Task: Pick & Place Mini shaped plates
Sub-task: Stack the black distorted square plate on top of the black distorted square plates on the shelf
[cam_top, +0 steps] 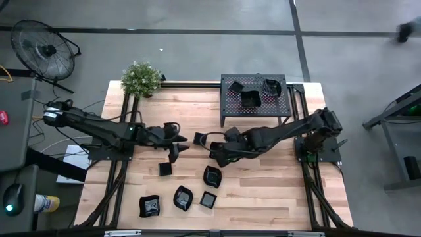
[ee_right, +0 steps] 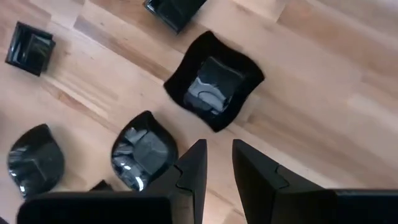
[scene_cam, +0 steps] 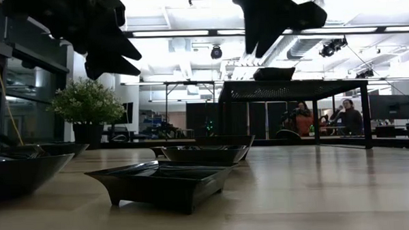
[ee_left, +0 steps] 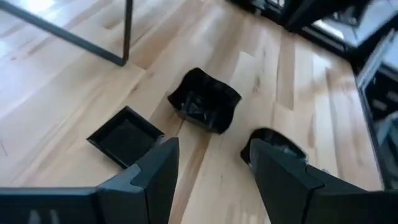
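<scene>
**Two end effectors raised over the desk, both empty**

Two end effectors hang near the middle of the desk (cam_top: 276, 191), above its surface, with nothing between their fingers. The left end effector (cam_top: 179, 150) has its fingers spread well apart; its wrist view looks down past them onto a square mini plate (ee_left: 126, 135), a wavy-rimmed plate (ee_left: 205, 99) and a rounded plate (ee_left: 273, 144) partly hidden behind one finger. The right end effector (cam_top: 217, 157) has its fingers a narrow gap apart, gripping nothing; its wrist view shows a wavy-rimmed plate (ee_right: 214, 81) just beyond the fingertips, a rounded plate (ee_right: 144, 149) beside it, and further plates toward the edges of that view.

In the high view, one small square plate (cam_top: 199, 139) lies on the wood between the two end effectors. Another square plate (cam_top: 165, 169) sits below the left one. Nearer the front edge lie four more: a rounded plate (cam_top: 212, 176), a small square one (cam_top: 208, 200), a wavy one (cam_top: 183, 198) and a larger wavy one (cam_top: 150, 206).

At the back of the desk stands the black perforated rack (cam_top: 230, 105), carrying three plates on top (cam_top: 250, 99). A potted plant (cam_top: 141, 79) stands at the back left corner. A floor fan (cam_top: 45, 49) stands off the desk to the left. People show in the room behind in the low view (scene_cam: 348, 117).
</scene>
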